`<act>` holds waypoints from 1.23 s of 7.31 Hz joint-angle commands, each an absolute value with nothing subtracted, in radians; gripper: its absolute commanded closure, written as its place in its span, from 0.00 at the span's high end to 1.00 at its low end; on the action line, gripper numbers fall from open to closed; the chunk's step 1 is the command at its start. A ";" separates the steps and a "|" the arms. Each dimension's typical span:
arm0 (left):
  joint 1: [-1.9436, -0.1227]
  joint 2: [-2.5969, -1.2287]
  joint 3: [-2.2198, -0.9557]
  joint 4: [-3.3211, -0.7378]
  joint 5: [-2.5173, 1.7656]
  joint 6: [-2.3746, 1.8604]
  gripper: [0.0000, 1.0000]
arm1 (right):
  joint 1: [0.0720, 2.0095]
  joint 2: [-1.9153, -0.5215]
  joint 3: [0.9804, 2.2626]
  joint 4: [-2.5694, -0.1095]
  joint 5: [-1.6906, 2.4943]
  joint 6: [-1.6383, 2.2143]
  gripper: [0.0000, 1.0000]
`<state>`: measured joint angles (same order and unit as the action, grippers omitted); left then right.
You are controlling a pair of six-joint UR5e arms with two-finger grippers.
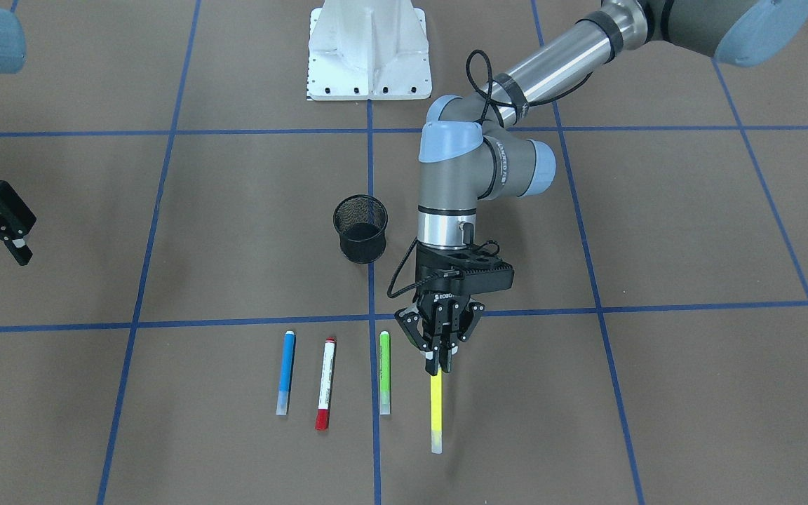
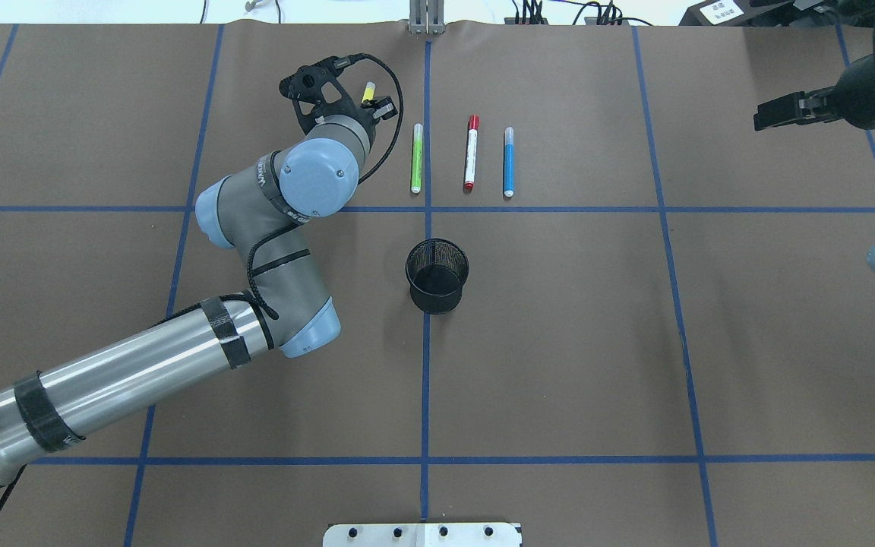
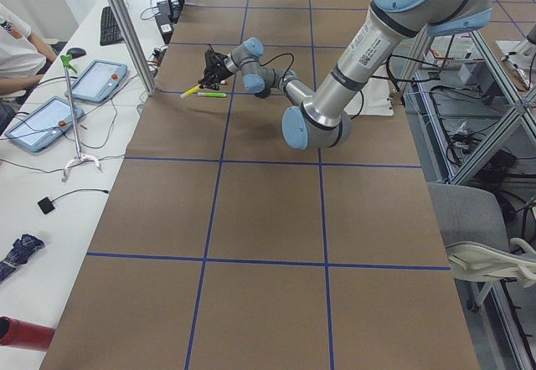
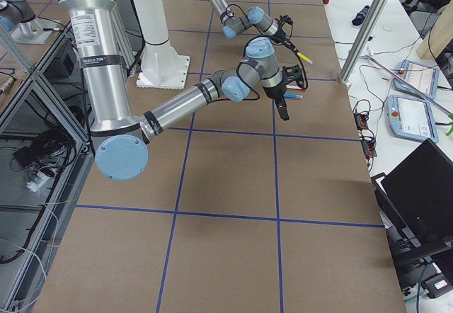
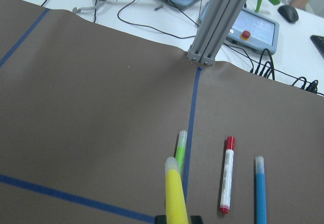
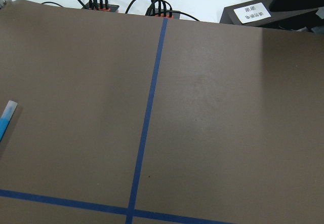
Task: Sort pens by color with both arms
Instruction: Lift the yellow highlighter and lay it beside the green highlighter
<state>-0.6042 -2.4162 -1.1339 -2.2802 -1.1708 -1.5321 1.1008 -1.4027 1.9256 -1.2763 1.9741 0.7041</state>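
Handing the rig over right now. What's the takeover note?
Left tool: shut on one end of the yellow pen.
Right tool: off to the side, no pen seen in it; open.
Lying side by side, not touching: green pen, red-capped white pen, blue pen.
Mesh cup: no pen in it.
Done: yellow grasped. Left: place it, then sort the other three.

Black mesh cup (image 1: 360, 229) upright on brown table (image 1: 656, 231), overlapping blue tape line (image 1: 370, 298); white pedestal base (image 1: 369, 52) well apart.
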 commanded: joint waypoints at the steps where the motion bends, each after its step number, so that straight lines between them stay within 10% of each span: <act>1: -0.594 -2.404 -1.132 -2.301 -1.170 -1.531 0.00 | 1.101 -1.402 1.925 -1.276 1.973 0.704 1.00; 2: -0.582 -2.390 -1.138 -2.325 -1.170 -1.528 0.37 | 1.100 -1.402 1.924 -1.276 1.973 0.704 1.00; 3: -0.580 -2.382 -1.144 -2.330 -1.172 -1.525 0.99 | 1.100 -1.402 1.924 -1.276 1.974 0.704 1.00; 9: -0.728 -2.056 -1.770 -1.920 -1.504 -1.167 1.00 | 1.152 -1.385 1.861 -1.292 1.980 0.706 1.00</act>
<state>-0.6578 -2.1530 -1.6135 -2.0766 -1.3789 -1.2788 1.1286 -1.3896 1.8987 -1.2832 1.9750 0.7020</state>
